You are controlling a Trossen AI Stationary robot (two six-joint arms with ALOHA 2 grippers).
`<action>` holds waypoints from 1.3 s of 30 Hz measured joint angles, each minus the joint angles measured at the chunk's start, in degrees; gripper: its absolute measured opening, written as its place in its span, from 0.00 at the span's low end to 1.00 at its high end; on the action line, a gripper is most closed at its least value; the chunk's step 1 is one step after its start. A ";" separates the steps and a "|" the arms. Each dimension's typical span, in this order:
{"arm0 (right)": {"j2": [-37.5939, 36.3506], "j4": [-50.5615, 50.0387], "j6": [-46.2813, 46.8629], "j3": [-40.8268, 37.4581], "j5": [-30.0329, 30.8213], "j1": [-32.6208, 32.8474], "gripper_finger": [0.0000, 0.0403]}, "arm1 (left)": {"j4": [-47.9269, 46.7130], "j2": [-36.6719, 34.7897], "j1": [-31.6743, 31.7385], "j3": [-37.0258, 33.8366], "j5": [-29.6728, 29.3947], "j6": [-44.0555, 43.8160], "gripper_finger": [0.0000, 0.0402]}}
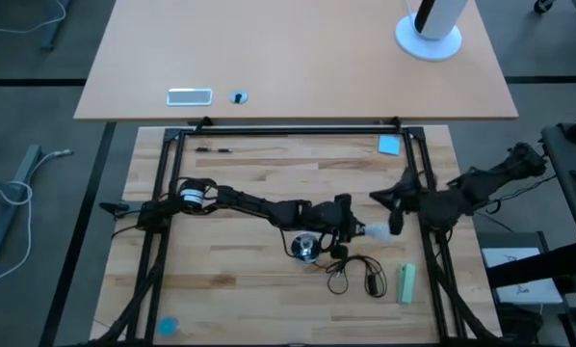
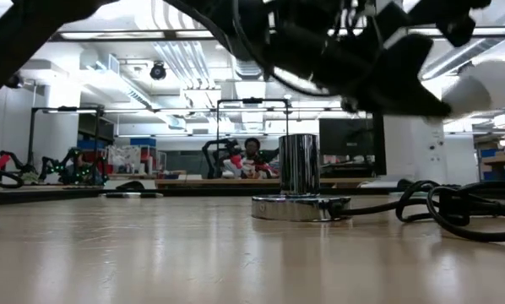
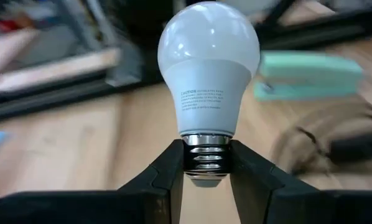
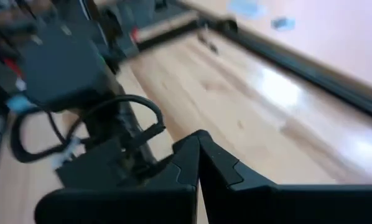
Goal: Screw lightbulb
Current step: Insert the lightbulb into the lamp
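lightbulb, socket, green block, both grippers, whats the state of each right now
lightbulb: held by its screw base, off the table, not yet in the socket
socket: upright on the table, empty
cord: loose on the table beside the socket
green block: lying flat on the table, untouched
left gripper: fingers clamped on the bulb's base
right gripper: fingers shut, holding nothing

The only writing I can spot is a small block of grey print on the lightbulb [image 3: 209,68], sitting on the lower part of its white shell just above the silvery screw base. It runs in several short lines, too fine for me to read beyond the word "CAUTION" at the top. Nothing else around here carries a legible label, brand or sign.
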 joint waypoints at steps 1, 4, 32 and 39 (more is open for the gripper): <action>-1.15 0.06 -0.72 0.30 1.15 0.65 0.00 | -0.09 -1.03 -0.17 -0.49 -1.39 0.18 0.23; -3.57 0.19 -1.70 0.45 3.08 2.48 0.00 | 0.95 -4.87 -0.75 -3.53 -3.00 0.78 0.23; 24.72 99.75 -40.90 -30.39 4.54 5.65 0.00 | 76.77 -23.90 -9.06 -57.40 -7.04 -1.85 0.23; 38.36 105.91 -51.86 -22.51 5.18 5.69 0.18 | 76.91 -19.37 -9.00 -51.23 -5.28 -0.81 0.23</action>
